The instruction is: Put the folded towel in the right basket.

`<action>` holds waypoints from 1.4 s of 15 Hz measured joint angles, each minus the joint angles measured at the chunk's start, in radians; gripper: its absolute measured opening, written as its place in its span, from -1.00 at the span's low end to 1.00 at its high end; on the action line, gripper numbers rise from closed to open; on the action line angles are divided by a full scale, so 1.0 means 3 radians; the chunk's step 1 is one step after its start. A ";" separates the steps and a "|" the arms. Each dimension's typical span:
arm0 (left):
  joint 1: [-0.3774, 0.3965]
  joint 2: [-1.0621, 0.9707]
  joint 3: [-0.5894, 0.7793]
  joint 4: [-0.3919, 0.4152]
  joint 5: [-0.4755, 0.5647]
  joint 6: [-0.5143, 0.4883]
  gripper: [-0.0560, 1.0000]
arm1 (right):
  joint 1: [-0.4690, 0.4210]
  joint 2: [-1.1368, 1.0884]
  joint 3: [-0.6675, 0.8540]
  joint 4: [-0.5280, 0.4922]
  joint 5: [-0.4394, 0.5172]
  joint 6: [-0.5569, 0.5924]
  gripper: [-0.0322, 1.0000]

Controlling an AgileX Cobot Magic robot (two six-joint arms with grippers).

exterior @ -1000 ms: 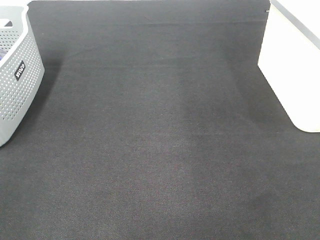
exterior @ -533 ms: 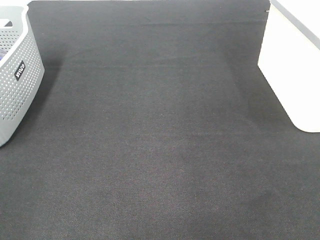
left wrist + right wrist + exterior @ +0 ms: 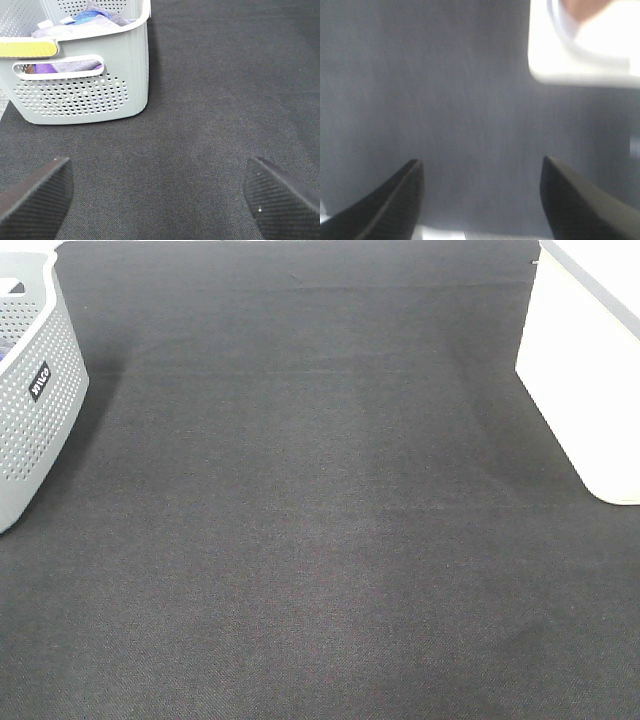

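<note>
No towel lies on the surface [image 3: 320, 520] between the baskets. Left end effector [image 3: 160, 195] and right end effector [image 3: 480, 195] both gape empty. The towel's whereabouts cannot be told; white basket [image 3: 585, 370] possibly holds it.

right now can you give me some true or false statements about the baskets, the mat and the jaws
1. The grey perforated basket stands at the left edge of the dark mat in the high view. True.
2. The grey basket is empty. False: the left wrist view shows purple and blue cloth inside it.
3. The left gripper has its jaws shut on a towel. False: the jaws stand wide apart with only mat between them.
4. The white basket sits at the right edge of the mat. True.
5. The right gripper is open and holds nothing. True.
6. A folded towel lies in the middle of the mat. False: no towel shows there.
</note>
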 joint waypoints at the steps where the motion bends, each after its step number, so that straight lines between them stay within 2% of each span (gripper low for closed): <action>1: 0.0000 0.0000 0.0000 0.0000 0.0000 0.0000 0.76 | 0.0000 -0.0273 0.0333 -0.0013 0.0000 0.0000 0.29; 6: 0.0000 0.0000 0.0000 0.0000 0.0000 0.0000 0.76 | 0.0000 -0.2113 0.1577 -0.0027 0.0010 -0.0073 0.29; 9: 0.0000 0.0000 0.0000 0.0000 0.0000 0.0000 0.76 | 0.0000 -0.2833 0.1840 -0.0027 -0.0030 -0.0117 0.29; 12: 0.0000 0.0000 0.0000 0.0000 0.0000 0.0000 0.76 | 0.0000 -0.3693 0.2137 0.0037 -0.0400 -0.0150 0.29; 21: 0.0000 0.0000 0.0000 0.0000 0.0000 0.0000 0.76 | 0.0000 -0.3777 0.2257 0.0143 -0.0487 -0.0257 0.29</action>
